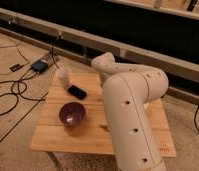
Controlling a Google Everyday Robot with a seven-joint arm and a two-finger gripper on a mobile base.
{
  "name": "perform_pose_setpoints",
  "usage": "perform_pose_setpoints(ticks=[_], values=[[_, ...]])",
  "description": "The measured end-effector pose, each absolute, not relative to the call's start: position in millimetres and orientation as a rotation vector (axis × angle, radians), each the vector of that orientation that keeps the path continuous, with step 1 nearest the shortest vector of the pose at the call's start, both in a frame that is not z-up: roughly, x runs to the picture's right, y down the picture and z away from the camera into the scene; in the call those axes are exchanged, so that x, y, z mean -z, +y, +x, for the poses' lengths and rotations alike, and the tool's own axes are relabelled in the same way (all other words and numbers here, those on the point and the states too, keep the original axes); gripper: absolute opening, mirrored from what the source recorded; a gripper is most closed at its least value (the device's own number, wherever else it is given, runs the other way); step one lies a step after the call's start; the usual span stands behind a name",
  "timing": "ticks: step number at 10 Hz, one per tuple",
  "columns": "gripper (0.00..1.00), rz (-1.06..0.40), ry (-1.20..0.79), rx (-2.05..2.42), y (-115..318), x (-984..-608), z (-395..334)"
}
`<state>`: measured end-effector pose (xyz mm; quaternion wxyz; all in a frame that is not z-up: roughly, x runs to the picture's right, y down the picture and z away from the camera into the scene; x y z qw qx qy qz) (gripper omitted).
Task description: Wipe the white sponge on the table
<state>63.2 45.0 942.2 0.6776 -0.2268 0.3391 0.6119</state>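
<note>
Reaching over the bench (pixel 53 141), the arm (pixel 134 112) hides both its pincer, closed tight, and the sponge, out of sight behind it. Probably light and soft, the sponge is best pinched across its narrow sides.

gripper: hidden behind arm (pixel 133 115) at table (pixel 53 141) | white sponge: hidden | arm: cut off below
</note>
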Motion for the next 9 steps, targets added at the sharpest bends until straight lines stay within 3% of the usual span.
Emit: perform_pose_setpoints(ticks=[4, 9], values=[[0.09, -0.559, 0.658, -1.249, 44, -935, -11], [0.09, -0.652, 0.627, -1.185, 90, -885, -64]])
